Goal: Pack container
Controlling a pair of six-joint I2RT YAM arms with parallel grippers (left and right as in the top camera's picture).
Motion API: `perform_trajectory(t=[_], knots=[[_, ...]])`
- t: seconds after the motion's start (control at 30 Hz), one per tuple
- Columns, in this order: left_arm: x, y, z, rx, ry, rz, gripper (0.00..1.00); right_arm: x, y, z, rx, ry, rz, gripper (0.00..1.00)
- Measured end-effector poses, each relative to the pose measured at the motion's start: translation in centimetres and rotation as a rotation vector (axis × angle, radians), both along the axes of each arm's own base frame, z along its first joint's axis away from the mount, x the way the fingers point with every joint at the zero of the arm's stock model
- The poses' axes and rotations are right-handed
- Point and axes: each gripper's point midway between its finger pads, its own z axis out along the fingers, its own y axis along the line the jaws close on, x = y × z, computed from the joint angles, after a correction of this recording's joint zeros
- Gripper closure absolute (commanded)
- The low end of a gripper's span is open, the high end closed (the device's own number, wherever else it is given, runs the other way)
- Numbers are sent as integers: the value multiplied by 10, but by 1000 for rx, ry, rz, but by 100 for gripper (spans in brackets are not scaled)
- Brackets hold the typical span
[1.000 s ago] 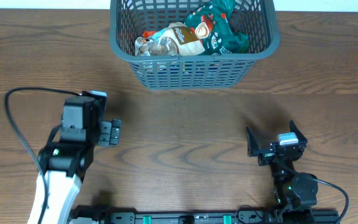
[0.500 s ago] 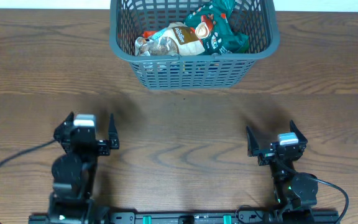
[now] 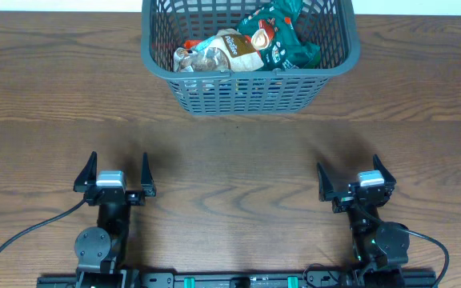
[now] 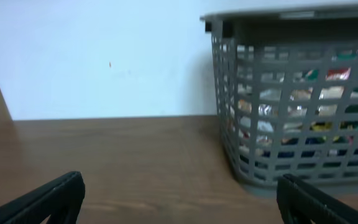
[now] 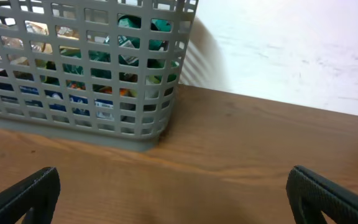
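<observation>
The dark grey lattice basket (image 3: 334, 68) stands at the far middle of the table and holds several snack packs, among them a tan pouch (image 3: 232, 50) and a green pouch (image 3: 282, 44). It also shows in the left wrist view (image 4: 229, 143) and the right wrist view (image 5: 17, 118). My left gripper (image 3: 114, 170) is open and empty near the front edge, left of centre. My right gripper (image 3: 347, 177) is open and empty near the front edge, right of centre. Both point toward the basket and stand well apart from it.
Bare brown wooden tabletop (image 3: 238, 168) lies between the grippers and the basket. A pale wall (image 4: 104, 56) rises behind the table's far edge. A black rail (image 3: 230, 280) runs along the front edge.
My left arm has turned straight, its open gripper now pointing at the basket. The right arm has not moved.
</observation>
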Motion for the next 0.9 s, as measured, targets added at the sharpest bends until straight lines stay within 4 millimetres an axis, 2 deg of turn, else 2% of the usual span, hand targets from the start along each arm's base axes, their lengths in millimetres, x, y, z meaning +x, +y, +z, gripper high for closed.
perform_trajectory(t=[0.1, 0.3, 0.57, 0.9], knots=[[-3, -2, -8, 11, 28, -12, 1, 0, 0, 0, 0, 0, 0, 1], [-7, -19, -34, 60, 129, -113, 1, 0, 0, 0, 0, 0, 0, 1], [-9, -30, -33, 99, 126, -182, 2, 0, 0, 0, 0, 0, 0, 1], [-10, -31, -33, 120, 126, -190, 2, 0, 0, 0, 0, 0, 0, 1]])
